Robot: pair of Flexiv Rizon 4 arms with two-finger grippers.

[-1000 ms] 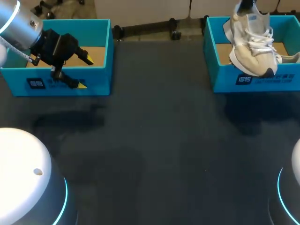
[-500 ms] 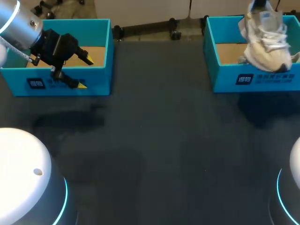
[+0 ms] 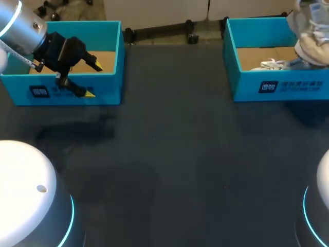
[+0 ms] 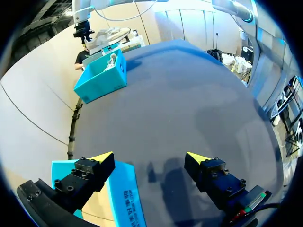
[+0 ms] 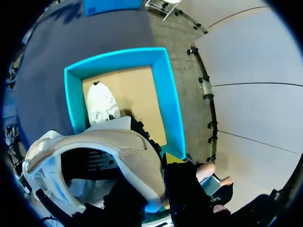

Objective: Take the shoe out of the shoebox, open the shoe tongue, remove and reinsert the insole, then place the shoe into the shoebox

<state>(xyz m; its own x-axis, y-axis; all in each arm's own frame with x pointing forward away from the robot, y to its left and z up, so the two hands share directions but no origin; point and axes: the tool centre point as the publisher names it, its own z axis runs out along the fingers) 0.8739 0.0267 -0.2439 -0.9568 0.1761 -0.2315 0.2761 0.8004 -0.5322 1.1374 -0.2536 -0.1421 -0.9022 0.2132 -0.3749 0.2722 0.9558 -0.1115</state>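
A beige-and-white shoe (image 3: 311, 38) hangs over the right end of the right blue shoebox (image 3: 247, 85), partly cut off by the edge of the head view. In the right wrist view my right gripper (image 5: 156, 182) is shut on the shoe's collar (image 5: 137, 156), one finger inside and one outside. Below it, a second white shoe (image 5: 102, 101) lies on the box's cardboard floor; its laces (image 3: 272, 64) show from above. My left gripper (image 3: 94, 78) stands open, holding nothing, over the front wall of the left blue box (image 3: 115, 51).
The left box (image 4: 120, 189) sits right under the left gripper (image 4: 150, 158). Across the dark tabletop (image 3: 175, 154), the right shoebox (image 4: 102, 78) stands at the far end with the held shoe (image 4: 106, 35) above it.
My right arm has carried the shoe to the right, from above the box's front wall to its right end. The left arm has not moved.
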